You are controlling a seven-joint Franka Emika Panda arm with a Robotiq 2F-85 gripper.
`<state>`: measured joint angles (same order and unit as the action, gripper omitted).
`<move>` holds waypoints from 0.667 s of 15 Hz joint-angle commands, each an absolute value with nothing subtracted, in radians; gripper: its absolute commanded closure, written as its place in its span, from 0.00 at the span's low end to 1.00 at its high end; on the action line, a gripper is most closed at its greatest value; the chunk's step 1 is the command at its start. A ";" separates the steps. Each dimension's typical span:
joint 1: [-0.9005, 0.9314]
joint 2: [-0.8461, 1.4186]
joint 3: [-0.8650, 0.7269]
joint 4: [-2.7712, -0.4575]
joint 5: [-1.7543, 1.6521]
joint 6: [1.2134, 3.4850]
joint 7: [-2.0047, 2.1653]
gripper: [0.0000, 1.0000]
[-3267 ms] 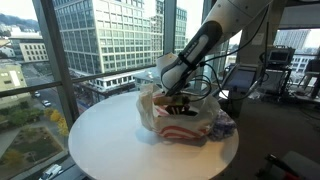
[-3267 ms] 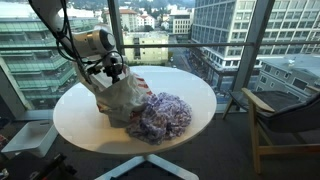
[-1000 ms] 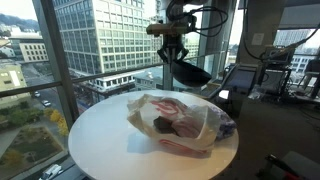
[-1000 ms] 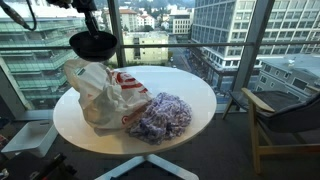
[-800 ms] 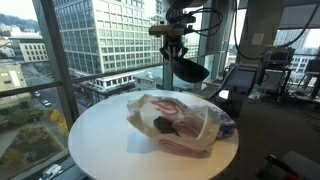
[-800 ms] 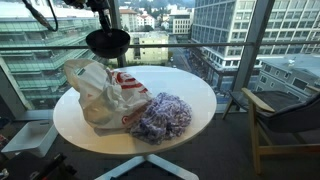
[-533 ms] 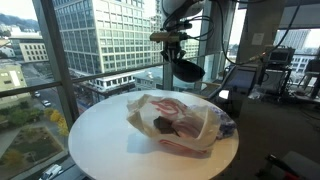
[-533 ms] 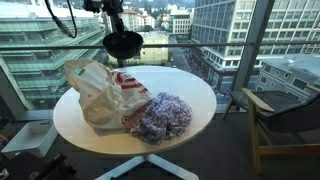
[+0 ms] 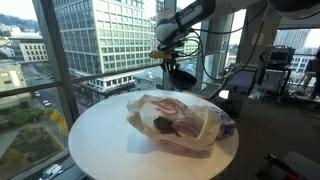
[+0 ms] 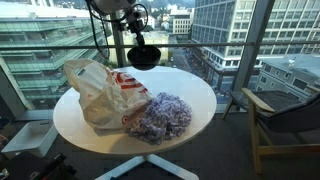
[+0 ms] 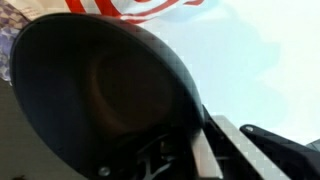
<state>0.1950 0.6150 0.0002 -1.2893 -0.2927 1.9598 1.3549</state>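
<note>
Your claw [image 10: 135, 37] is pinching the rim of a dark bowl [image 10: 144, 57], which hangs in the air above the table [image 10: 200, 95], higher than the white plastic bag [image 10: 97, 90] and apart from it. A purple cloth [image 10: 160, 115] lies against that bag.

The robot arm [image 9: 195, 14] has rounded white-grey segments with darker joints. Thin black cables [image 9: 203, 42] loop beside its black hand [image 9: 171, 60].
</note>
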 commanded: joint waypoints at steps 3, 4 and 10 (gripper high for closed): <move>0.178 0.879 -0.059 -0.964 -0.241 1.905 1.290 0.98; 0.167 0.916 -0.067 -0.922 -0.230 1.900 1.282 0.98; 0.097 1.133 -0.095 -0.688 -0.146 1.840 1.243 0.98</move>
